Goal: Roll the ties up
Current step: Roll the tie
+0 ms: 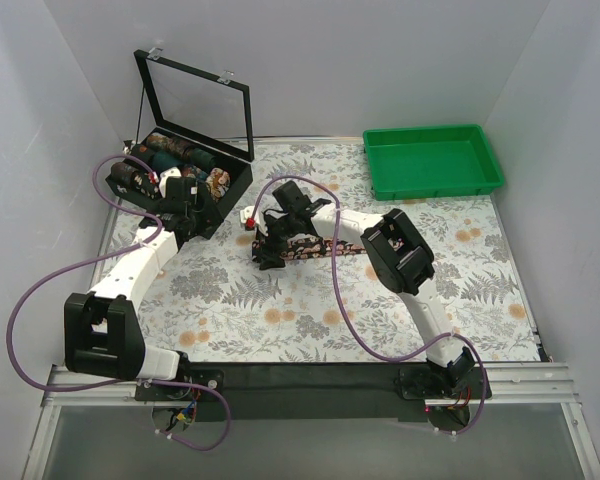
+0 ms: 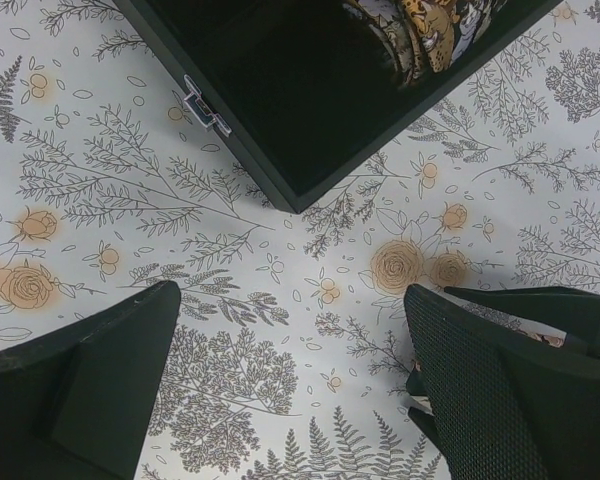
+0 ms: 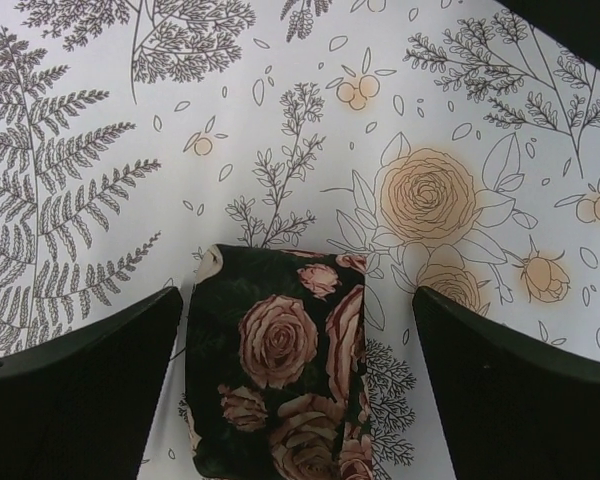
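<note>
A dark tie with pink roses (image 1: 320, 246) lies flat on the floral table covering, mid-table. Its end (image 3: 280, 350) shows between my right gripper's fingers in the right wrist view. My right gripper (image 1: 268, 252) hovers over that end, open, with one finger (image 3: 70, 400) on each side and no contact visible. My left gripper (image 1: 185, 212) is open and empty above the covering, beside the near corner of the black box (image 2: 300, 150). Its fingers (image 2: 80, 380) stand wide apart. Several rolled ties (image 1: 170, 155) lie in the box, and one (image 2: 420, 30) shows in the left wrist view.
The black box (image 1: 235, 185) stands at the back left with its glass lid (image 1: 195, 95) raised. A green tray (image 1: 432, 160) sits at the back right. White walls close in the sides. Purple cables loop off both arms.
</note>
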`<state>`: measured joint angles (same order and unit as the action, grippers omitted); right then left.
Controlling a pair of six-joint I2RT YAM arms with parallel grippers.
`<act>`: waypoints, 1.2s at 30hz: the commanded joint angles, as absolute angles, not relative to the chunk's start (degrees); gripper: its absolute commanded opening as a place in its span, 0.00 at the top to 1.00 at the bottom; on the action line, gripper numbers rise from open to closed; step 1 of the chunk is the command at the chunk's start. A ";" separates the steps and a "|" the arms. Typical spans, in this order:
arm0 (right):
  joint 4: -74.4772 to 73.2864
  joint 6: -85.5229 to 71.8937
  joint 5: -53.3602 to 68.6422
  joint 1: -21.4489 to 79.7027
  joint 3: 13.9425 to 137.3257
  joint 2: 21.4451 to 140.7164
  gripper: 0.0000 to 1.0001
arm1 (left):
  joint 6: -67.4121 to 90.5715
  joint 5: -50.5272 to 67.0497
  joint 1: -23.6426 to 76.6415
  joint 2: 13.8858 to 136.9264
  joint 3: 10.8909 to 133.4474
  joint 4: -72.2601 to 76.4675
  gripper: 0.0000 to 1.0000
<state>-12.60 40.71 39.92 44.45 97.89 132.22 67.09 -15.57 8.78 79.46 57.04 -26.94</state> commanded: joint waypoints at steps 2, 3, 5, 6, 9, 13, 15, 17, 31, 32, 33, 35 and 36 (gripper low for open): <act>-11.08 39.55 39.55 44.82 100.46 133.42 0.16 | 66.53 -14.94 8.53 79.37 57.13 -26.28 0.13; -11.07 39.38 39.46 44.82 100.63 133.59 0.17 | 66.53 -14.85 8.44 79.28 57.13 -26.37 0.13; -11.16 39.20 39.29 44.74 100.81 133.59 0.26 | 66.53 -14.77 8.53 79.28 57.22 -26.28 0.13; -11.08 39.20 39.37 44.74 100.72 133.59 0.29 | 66.53 -14.77 8.53 79.28 57.13 -26.37 0.13; -11.16 39.11 39.20 44.82 100.63 133.51 0.38 | 66.36 -14.59 8.53 79.28 57.13 -26.28 0.13; -11.08 39.11 39.11 44.74 100.63 133.51 0.52 | 66.27 -14.33 8.53 79.28 57.13 -26.28 0.14; -11.07 39.02 39.11 44.74 100.63 133.59 0.53 | 66.27 -14.33 8.53 79.28 57.04 -26.28 0.14; -11.16 39.02 39.11 44.74 100.72 133.59 0.45 | 66.18 -14.15 8.44 79.19 56.95 -26.19 0.14; -11.07 37.71 36.65 44.21 98.26 124.64 0.12 | 66.09 -9.06 8.53 78.75 56.78 -25.75 0.14; -10.90 35.36 35.61 44.03 98.26 122.80 0.11 | 66.09 -8.27 8.53 78.66 56.43 -25.32 0.14; -10.99 34.11 34.73 43.51 98.17 121.91 0.11 | 65.83 -7.48 8.44 78.23 56.25 -25.05 0.14; -10.81 30.87 31.84 43.16 97.13 120.07 0.09 | 65.74 -5.10 8.53 78.05 55.81 -24.44 0.14; -10.20 26.93 31.03 42.98 96.51 118.06 0.09 | 65.92 -4.49 8.53 77.79 55.64 -24.43 0.14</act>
